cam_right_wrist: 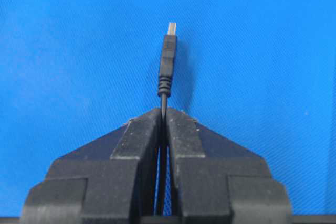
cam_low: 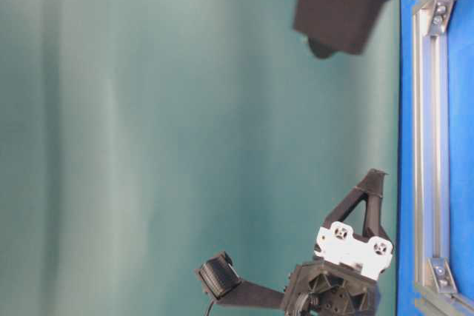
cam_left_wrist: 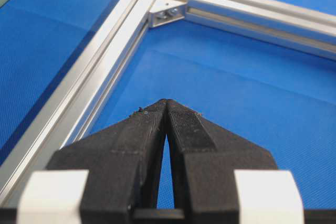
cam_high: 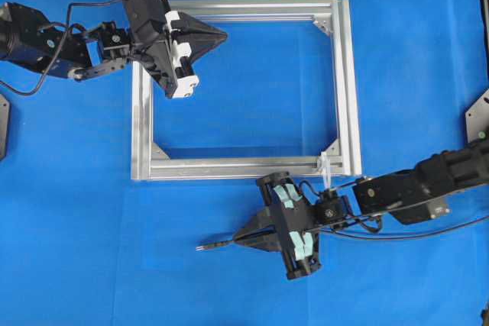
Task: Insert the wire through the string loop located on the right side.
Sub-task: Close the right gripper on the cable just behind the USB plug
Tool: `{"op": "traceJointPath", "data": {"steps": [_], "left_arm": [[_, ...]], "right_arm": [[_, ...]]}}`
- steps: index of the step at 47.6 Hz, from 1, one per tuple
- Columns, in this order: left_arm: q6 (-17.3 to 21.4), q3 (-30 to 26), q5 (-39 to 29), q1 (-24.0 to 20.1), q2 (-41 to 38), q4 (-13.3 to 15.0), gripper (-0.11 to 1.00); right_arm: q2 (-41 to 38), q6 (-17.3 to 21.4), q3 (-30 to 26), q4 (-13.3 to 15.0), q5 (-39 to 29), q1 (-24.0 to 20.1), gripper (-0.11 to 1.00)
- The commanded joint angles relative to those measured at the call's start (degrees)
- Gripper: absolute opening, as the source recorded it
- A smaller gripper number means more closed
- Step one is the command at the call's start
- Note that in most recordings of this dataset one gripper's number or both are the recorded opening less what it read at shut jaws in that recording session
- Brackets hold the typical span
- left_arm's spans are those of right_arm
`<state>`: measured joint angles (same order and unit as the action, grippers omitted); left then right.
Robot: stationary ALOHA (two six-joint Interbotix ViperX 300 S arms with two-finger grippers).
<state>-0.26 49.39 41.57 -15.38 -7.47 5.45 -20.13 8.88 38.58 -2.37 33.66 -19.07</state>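
Note:
My right gripper [cam_high: 235,240] is below the frame's lower rail, shut on the thin black wire [cam_high: 218,244]. The wire's plug [cam_high: 203,247] sticks out to the left of the tips. In the right wrist view the gripper [cam_right_wrist: 164,111] pinches the wire just behind the plug [cam_right_wrist: 167,59], whose silvery tip points away over the blue mat. The string loop [cam_high: 324,164] is a small whitish ring on the frame's lower right corner, up and to the right of my right gripper. My left gripper [cam_high: 225,36] is shut and empty [cam_left_wrist: 166,101] over the frame's upper left part.
A rectangular aluminium frame [cam_high: 348,89] lies on the blue mat, with silver corner brackets [cam_left_wrist: 167,11]. The right arm [cam_high: 428,185] reaches in from the right, with black cables [cam_high: 412,234] trailing below it. In the table-level view the left gripper [cam_low: 372,177] hovers beside the frame [cam_low: 424,146].

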Motion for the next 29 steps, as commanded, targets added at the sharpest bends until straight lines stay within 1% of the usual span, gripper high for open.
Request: {"op": "traceJointPath", "data": {"steps": [1,8,13,29], "left_arm": [[0.0,-0.4,0.4,0.1,1.8,-0.2,0.00],[-0.1,-0.4,0.4,0.1,1.8,-0.2,0.00],[-0.2,-0.4,0.4,0.1,1.8,-0.2,0.00],[-0.3,-0.4,0.4,0.3,1.8,-0.2,0.00]], "right_arm": [[4.5,-0.3,-1.1,-0.1,-2.5,-0.3,-0.02],[9.9,-0.5,-1.1,0.0,-8.0,-0.2,-0.02],[12.2,-0.7,-1.1,0.1,-10.0,0.0,-0.02],[13.4,-0.7,-1.7,0.1,-11.1,0.0,-0.02]]}}
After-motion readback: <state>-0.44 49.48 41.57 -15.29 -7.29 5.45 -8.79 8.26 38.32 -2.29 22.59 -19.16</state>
